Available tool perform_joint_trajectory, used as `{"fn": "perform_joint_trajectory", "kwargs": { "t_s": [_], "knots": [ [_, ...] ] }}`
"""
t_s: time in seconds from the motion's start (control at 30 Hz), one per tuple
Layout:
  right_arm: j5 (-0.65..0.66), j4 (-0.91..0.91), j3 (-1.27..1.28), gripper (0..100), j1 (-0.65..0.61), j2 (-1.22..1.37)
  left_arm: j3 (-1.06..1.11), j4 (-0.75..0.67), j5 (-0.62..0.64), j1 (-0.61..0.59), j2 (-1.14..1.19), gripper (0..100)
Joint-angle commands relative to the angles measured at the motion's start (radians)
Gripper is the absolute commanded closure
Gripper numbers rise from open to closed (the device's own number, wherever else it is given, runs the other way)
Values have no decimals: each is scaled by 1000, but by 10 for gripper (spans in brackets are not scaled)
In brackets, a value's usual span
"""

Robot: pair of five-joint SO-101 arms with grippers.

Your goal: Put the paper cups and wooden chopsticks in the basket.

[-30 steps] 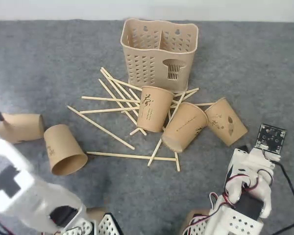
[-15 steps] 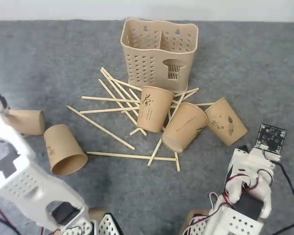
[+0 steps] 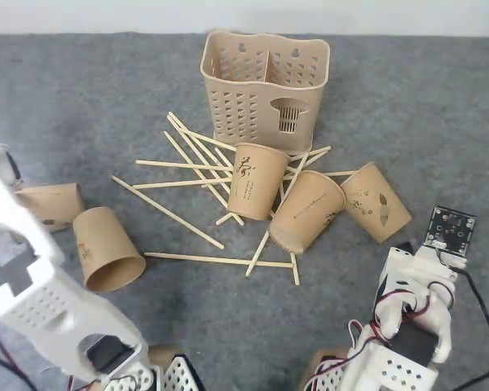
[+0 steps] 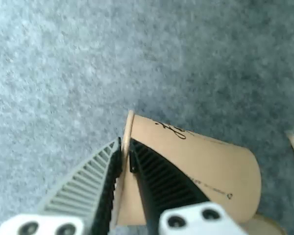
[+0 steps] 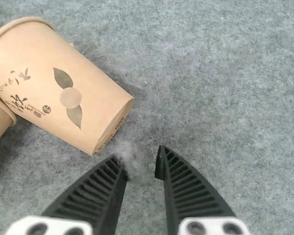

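Left arm (image 3: 33,301) swung inward over the last second and dragged the held paper cup (image 3: 53,204) with it. That cup was out at the far left edge a second ago and now sits closer in. Right arm (image 3: 416,314) hasn't budged, and the pile is unchanged.

Nearest the arms:
- Left tool (image 4: 125,145) is clamped on the rim of the held paper cup, one finger inside the mouth and one outside, with the wall pinched between them.
- That cup lies on its side on the grey counter (image 3: 81,98), right next to the open-mouthed cup (image 3: 106,248). Can't tell if the two touch.
- The open-mouthed cup is also on its side, mouth facing the arms.
- Right tool (image 5: 139,155) is mostly shut, fingers barely apart, pointing down at bare counter just beside the mouth rim of the leaf-print cup (image 5: 54,93).

Mid counter:
- Three cups lie on their sides in a cluster. The leaf-print cup is on the right, the middle cup (image 3: 307,210) is against it, and the script-print cup (image 3: 257,181) is on the left, mouth towards the basket.
- Wooden chopsticks (image 3: 196,175) are scattered and crossing under and around the cluster.
- One long chopstick (image 3: 216,260) lies flat on the near side, between the open-mouthed cup and the cluster.
- A diagonal chopstick (image 3: 167,212) runs just beyond it.

Far side:
- The basket (image 3: 265,81) stands upright. It is beige and perforated, with a divider inside.
- Several chopstick ends reach its foot, and the script-print cup's mouth is near its front wall.
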Motion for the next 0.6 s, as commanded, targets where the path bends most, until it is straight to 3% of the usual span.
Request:
{"fn": "perform_joint_trajectory", "kwargs": {
  "t_s": [0.0,0.23,0.57],
  "knots": [
    [23,-2,-3,912,-7,-15,48,100,14,35,-133,988],
    [23,-2,-5,912,-4,-15,53,226,14,66,-276,988],
    [23,-2,-5,912,-4,-15,33,264,14,107,-307,987]
  ]
}}
